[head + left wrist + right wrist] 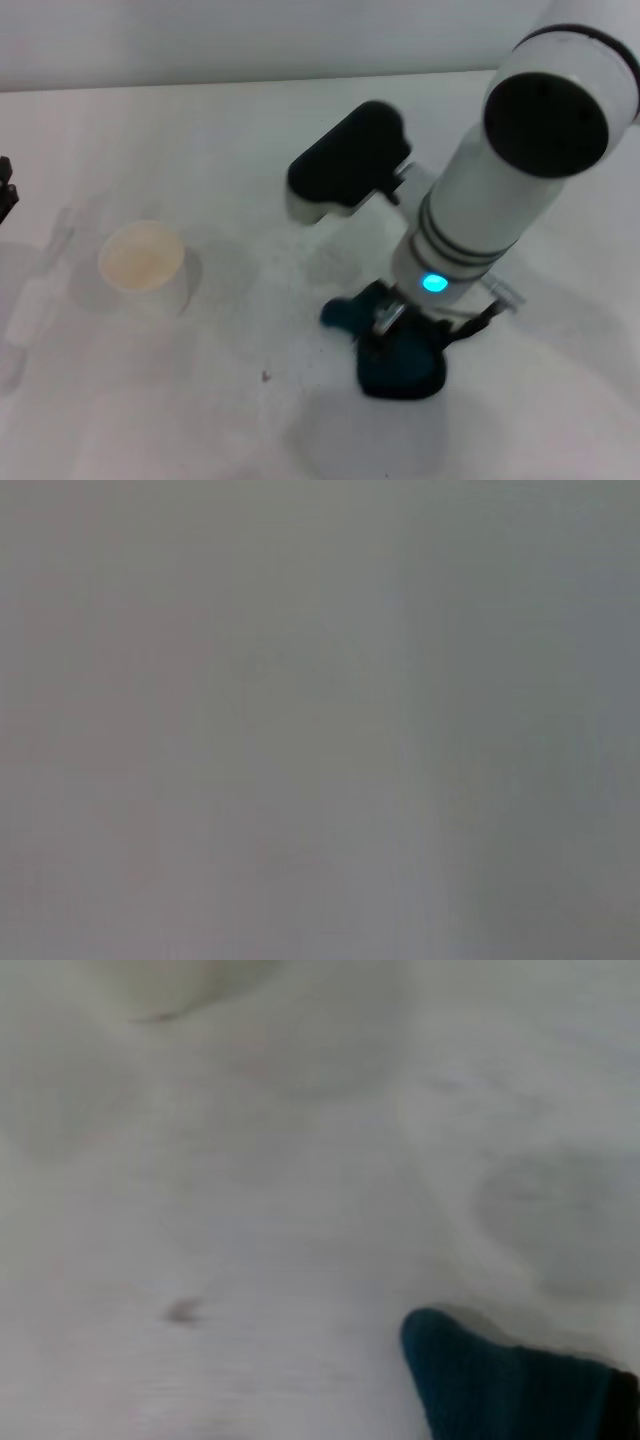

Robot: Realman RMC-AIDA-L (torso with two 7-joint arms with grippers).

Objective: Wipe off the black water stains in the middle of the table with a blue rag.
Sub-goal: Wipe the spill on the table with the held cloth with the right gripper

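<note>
The blue rag (402, 366) lies bunched on the white table (200, 420), right of centre, with one corner sticking out to the left. My right gripper (388, 322) comes down from above and is shut on the rag's top. Of the black water stains, only a tiny dark speck (265, 376) shows, on the table to the left of the rag. The right wrist view shows the same speck (183, 1310) and a corner of the rag (500, 1390). My left gripper (5, 192) sits at the far left edge, away from the work.
A white paper cup (142, 265) stands upright left of centre. A faint shadow lies further left. The black wrist housing (350, 160) of my right arm hangs over the table's middle. The left wrist view shows only plain grey.
</note>
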